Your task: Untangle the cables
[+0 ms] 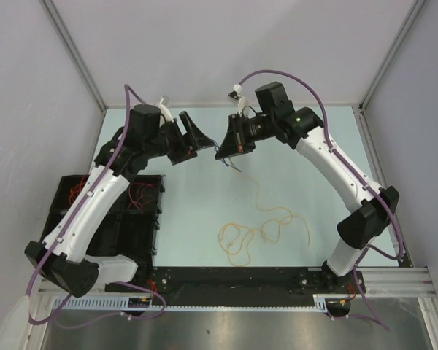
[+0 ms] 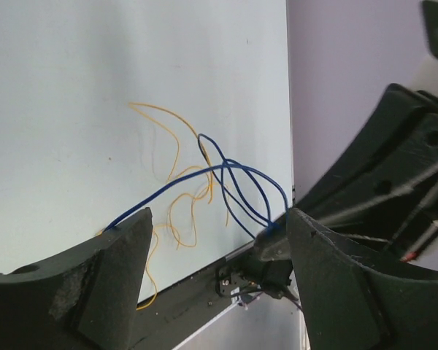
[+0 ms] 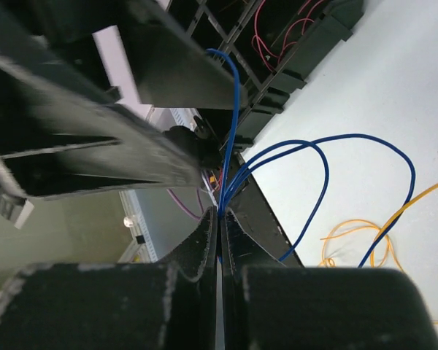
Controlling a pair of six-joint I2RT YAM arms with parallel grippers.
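Two pincers meet above the far middle of the desk (image 1: 197,211). The right pincer (image 3: 219,215) is clamped tight on one dark blue cable (image 2: 226,166). The left pincer (image 2: 217,219) stands wide open, and that cable crosses its gap. A yellow-orange cable (image 1: 274,232) lies looped near the near edge. Red cables (image 1: 139,193) sit in a black bin (image 1: 150,219) at the left edge.

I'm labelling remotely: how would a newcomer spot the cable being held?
Above the far end of the pale table, find the right gripper. Its shut jaws pinch the dark blue cable, looping in the air, unlike the yellow-orange cable lying mostly on the table.
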